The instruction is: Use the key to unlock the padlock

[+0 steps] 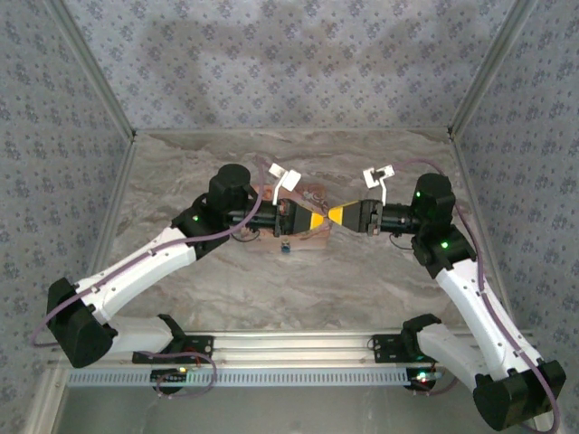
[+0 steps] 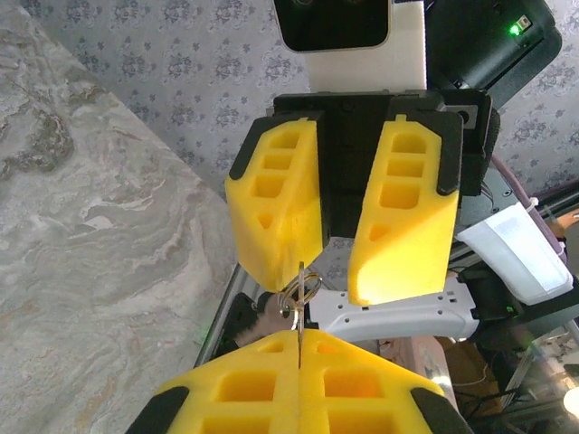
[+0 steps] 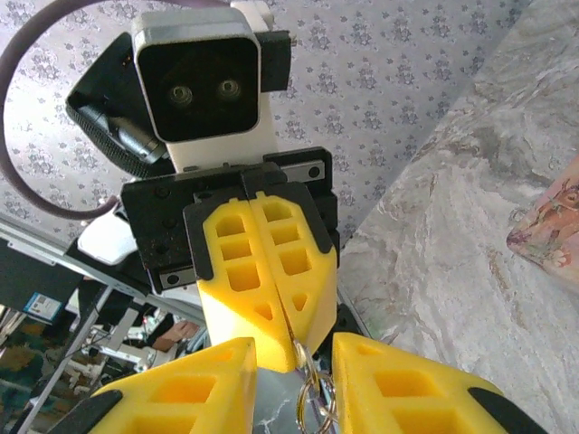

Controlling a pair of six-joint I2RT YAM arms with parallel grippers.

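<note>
The marbled table (image 1: 362, 280) is the biggest thing here, closed in on three sides by patterned walls (image 1: 289, 54). A pink box (image 1: 308, 239) lies flat near its middle. Both arms reach in from the near edge and meet head-on directly above the box. The left arm (image 1: 145, 262) comes over its left side, and the right arm (image 1: 461, 271) comes from well to its right. Together they cover part of the box lid from above.

The left end effector (image 2: 298, 348) hangs over the right part of the box with its yellow fingers pressed together. They pinch the key (image 2: 298, 312), whose thin blade stands edge-on out of the seam between them. A wire key ring (image 2: 306, 287) dangles at the blade's far end.

The right end effector (image 2: 336, 271) faces it tip to tip, just off the right edge of the box. Its jaws stand a moderate way apart and clamp nothing. From the right wrist view the ring hangs in the gap between its fingers; I cannot tell whether it touches either of them.

The padlock (image 1: 285, 246), a tiny bluish-dark piece, sits at the near edge of the box, below the left wrist and apart from both sets of fingers.
</note>
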